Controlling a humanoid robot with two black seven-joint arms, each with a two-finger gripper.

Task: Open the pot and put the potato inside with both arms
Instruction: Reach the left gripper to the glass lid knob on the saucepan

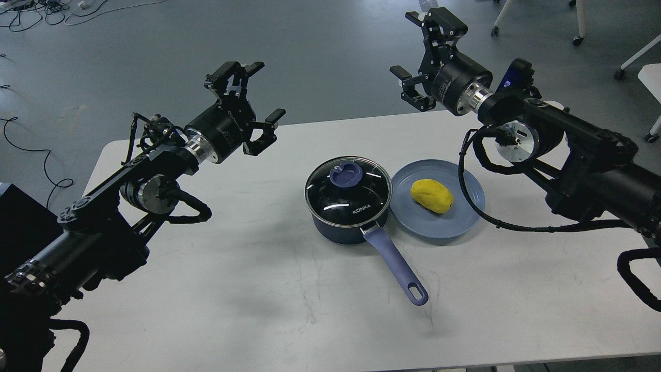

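The dark navy pot (347, 219) stands at the table's middle with a glass lid (347, 192) on it; the lid has a blue knob (345, 175). The pot's lavender handle (395, 266) points toward the front right. The yellow potato (431, 196) lies on a flat blue plate (465, 217) right of the pot. My left gripper (254, 95) is open and empty, raised left of the pot. My right gripper (415, 49) is open and empty, raised high behind the plate.
The white table (258, 289) carries the pot and plate. Grey floor lies beyond its far edge, with cables (31, 10) at the top left and chair legs (578, 31) at the top right.
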